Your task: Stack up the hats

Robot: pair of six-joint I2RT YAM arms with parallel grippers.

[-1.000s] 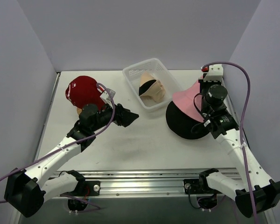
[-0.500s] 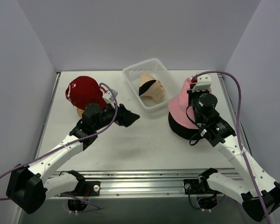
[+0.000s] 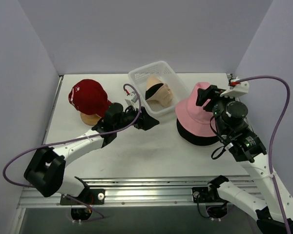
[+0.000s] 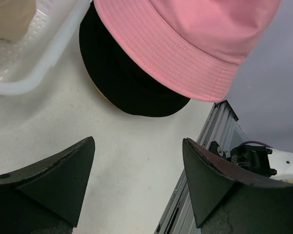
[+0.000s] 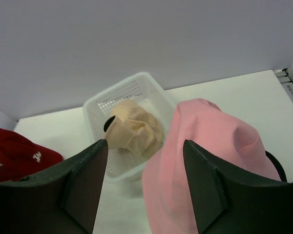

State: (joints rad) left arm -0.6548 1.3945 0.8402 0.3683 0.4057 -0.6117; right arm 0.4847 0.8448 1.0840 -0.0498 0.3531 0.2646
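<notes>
Pink bucket hat [image 3: 195,107] sits on black hat [image 3: 200,138], 3 o'clock on table [image 3: 151,156]. Tan hat [image 3: 161,92] lies in basket [image 3: 136,77] at 12, red cap [image 3: 88,95] at 10. Left gripper [image 4: 139,146] is wide, empty, beside basket. Right gripper [image 5: 145,146] is wide, empty, above pink bucket hat.

The table [image 3: 151,151] is viewed from above and behind. Ahead of the left gripper [image 4: 136,146] and right gripper [image 5: 145,146], the pink bucket hat [image 4: 185,44] and mesh basket [image 5: 132,87] are shared, close up.
</notes>
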